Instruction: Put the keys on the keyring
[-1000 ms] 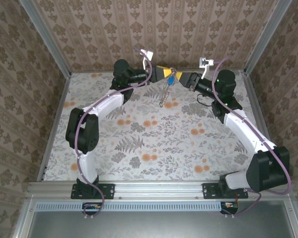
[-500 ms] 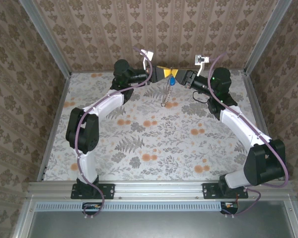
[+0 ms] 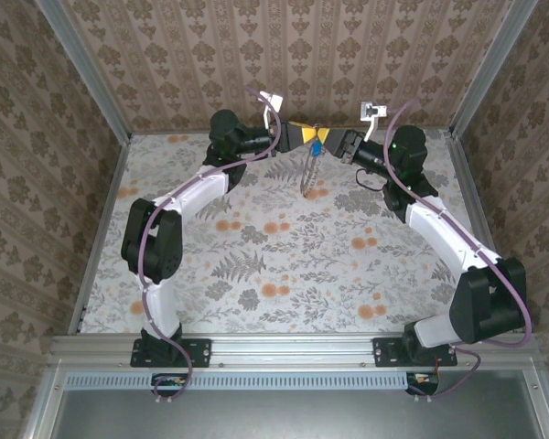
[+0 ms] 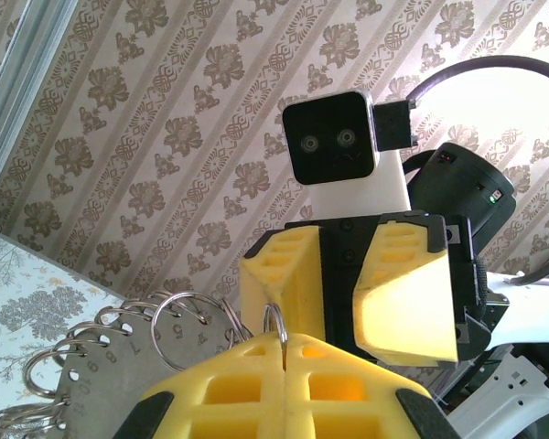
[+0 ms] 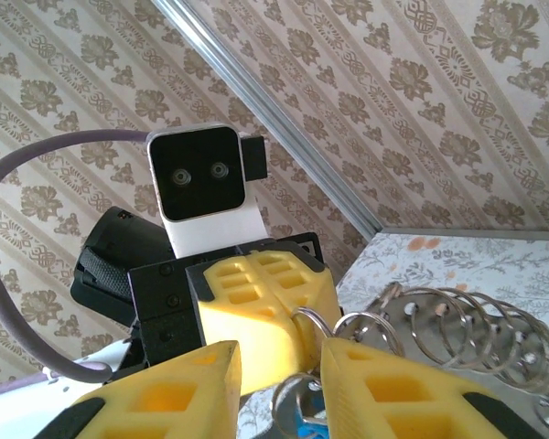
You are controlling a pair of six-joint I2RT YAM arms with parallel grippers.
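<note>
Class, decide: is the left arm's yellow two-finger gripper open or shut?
Shut. The left gripper has its yellow fingers pressed together, pinching the thin metal ring between them.

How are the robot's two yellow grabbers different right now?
The left gripper is squeezed shut, pinching the keyring; the right gripper holds its fingers apart. The left gripper reaches in from the left, the right gripper from the right. Both have yellow fingers and face each other tip to tip.
</note>
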